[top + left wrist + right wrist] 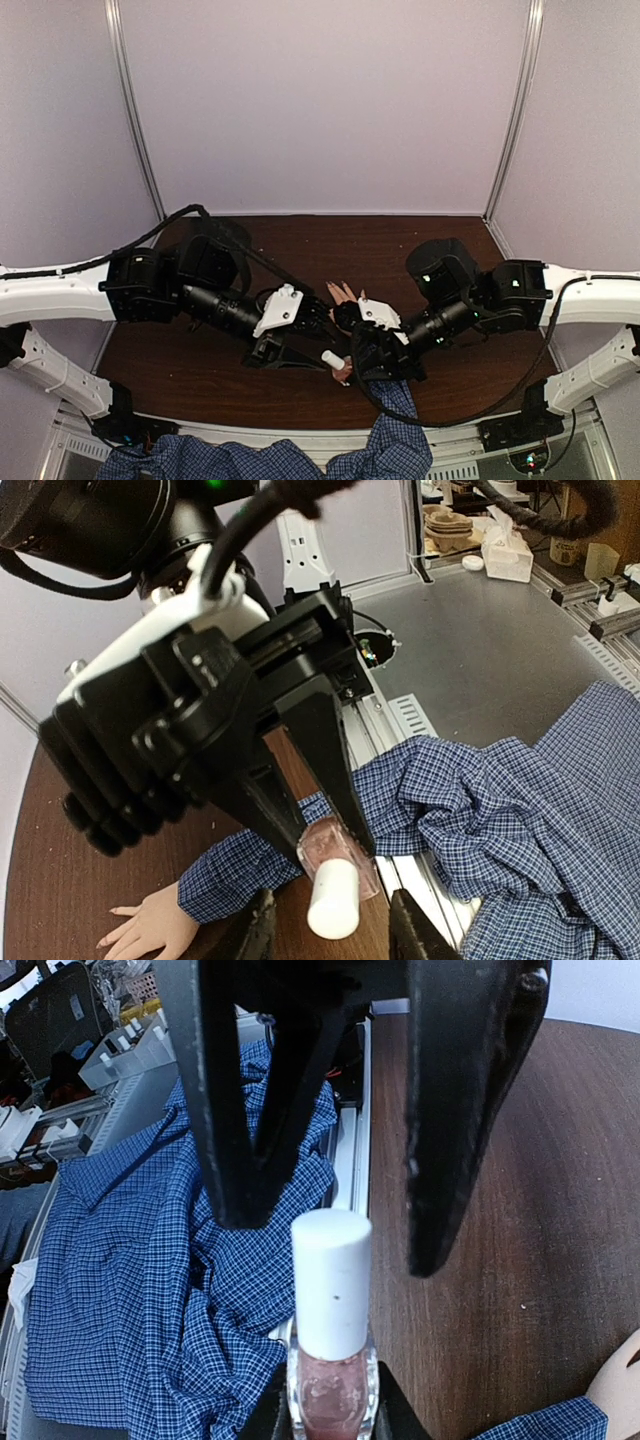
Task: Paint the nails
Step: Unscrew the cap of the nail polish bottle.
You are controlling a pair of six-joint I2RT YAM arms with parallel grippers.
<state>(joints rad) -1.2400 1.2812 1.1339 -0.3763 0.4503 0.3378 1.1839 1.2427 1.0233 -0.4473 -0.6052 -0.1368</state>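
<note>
A small nail-polish bottle (332, 1400) of pinkish polish with a white cap (331, 1285) is clamped by its glass body in my right gripper (332, 1422), which is shut on it. My left gripper (332, 896) is open and straddles the cap (333, 900), with a gap showing on each side. In the top view both grippers meet at the bottle (333, 359) in the table's near middle. A light-skinned hand (344, 294) in a blue checked sleeve (392, 415) lies flat just beyond them. Its nails are too small to make out.
The dark wooden table (450, 240) is walled by pale panels at the back and sides. The person's blue checked shirt (520, 810) hangs over the metal rail (400, 725) at the near edge. The hand (150, 925) rests beside the grippers.
</note>
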